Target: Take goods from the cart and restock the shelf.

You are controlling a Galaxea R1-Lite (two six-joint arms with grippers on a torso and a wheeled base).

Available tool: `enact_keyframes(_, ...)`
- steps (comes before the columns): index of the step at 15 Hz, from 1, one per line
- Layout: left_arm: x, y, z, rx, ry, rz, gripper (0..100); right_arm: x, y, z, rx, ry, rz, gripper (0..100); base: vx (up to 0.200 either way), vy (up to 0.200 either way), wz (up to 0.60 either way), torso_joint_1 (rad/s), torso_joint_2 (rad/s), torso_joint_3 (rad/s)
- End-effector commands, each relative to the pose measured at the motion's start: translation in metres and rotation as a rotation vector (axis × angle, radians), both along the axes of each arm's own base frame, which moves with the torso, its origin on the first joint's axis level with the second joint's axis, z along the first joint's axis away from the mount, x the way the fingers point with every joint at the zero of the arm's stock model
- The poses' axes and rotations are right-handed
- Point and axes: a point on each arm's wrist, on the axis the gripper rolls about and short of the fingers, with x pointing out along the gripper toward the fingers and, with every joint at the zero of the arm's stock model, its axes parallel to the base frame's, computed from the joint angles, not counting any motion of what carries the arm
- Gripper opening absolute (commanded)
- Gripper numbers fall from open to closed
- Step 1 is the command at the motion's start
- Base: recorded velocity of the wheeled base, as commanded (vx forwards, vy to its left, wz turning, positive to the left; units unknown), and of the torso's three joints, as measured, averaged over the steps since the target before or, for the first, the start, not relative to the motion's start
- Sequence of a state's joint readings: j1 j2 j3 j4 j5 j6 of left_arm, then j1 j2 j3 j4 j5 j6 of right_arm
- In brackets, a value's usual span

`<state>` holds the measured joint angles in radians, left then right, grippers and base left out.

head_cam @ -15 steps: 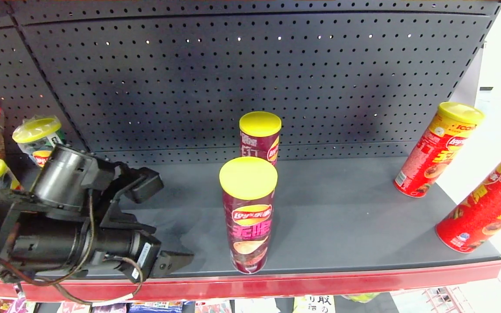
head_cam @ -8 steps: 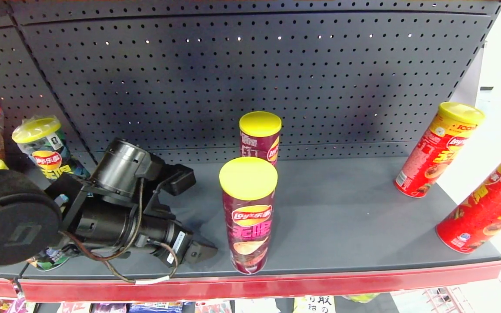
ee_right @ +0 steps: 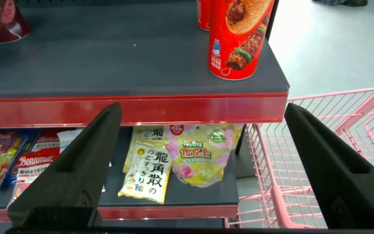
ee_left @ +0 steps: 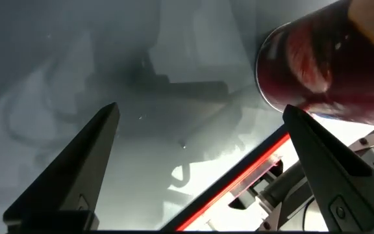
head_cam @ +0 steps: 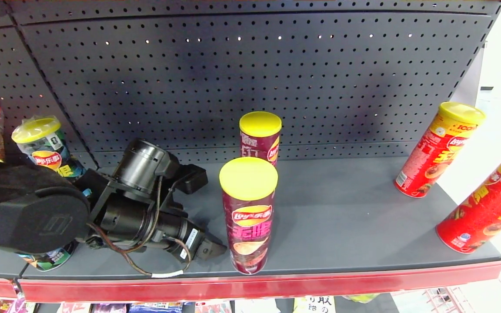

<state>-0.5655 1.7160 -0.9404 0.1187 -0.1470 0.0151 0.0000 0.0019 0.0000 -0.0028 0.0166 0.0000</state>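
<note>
Two maroon chip cans with yellow lids stand on the grey shelf: one at the front edge, one behind it. My left gripper lies low over the shelf just left of the front can, apart from it. In the left wrist view this gripper is open with nothing between its fingers, and the maroon can is off to one side. My right gripper is open and holds nothing, below the shelf's red front edge, beside the pink wire cart.
Two red chip cans stand at the shelf's right end. Green cans crowd the left bay behind my left arm. Snack packets lie on the lower shelf. The pegboard back wall closes the rear.
My left arm has slid right along the shelf front, bringing its gripper close to the front maroon can. The cans have not moved.
</note>
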Motion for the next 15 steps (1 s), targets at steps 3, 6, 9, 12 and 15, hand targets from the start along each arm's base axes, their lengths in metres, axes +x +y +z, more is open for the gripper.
enact_keyframes(3,0.0,-0.003,-0.001,0.003,0.006,-0.009,100,0.0,0.0,0.0,0.0,-0.001,-0.001,100,0.0,0.0,0.0,0.0,0.0,0.0)
enact_keyframes(6,0.0,-0.005,-0.002,0.004,0.008,-0.012,100,0.0,0.0,0.0,0.0,-0.001,-0.001,100,0.0,0.0,0.0,0.0,0.0,0.0)
enact_keyframes(9,0.003,-0.007,-0.002,0.003,0.007,-0.013,100,0.0,0.0,0.0,0.0,0.001,-0.001,100,0.0,0.0,0.0,0.0,0.0,0.0)
enact_keyframes(12,0.006,-0.009,-0.004,0.005,0.01,-0.013,100,0.0,0.0,0.0,0.0,0.001,-0.001,100,0.0,0.0,0.0,0.0,0.0,0.0)
enact_keyframes(15,0.007,-0.013,-0.004,0.004,0.01,-0.021,100,0.0,0.0,0.0,0.0,0.001,-0.001,100,0.0,0.0,0.0,0.0,0.0,0.0)
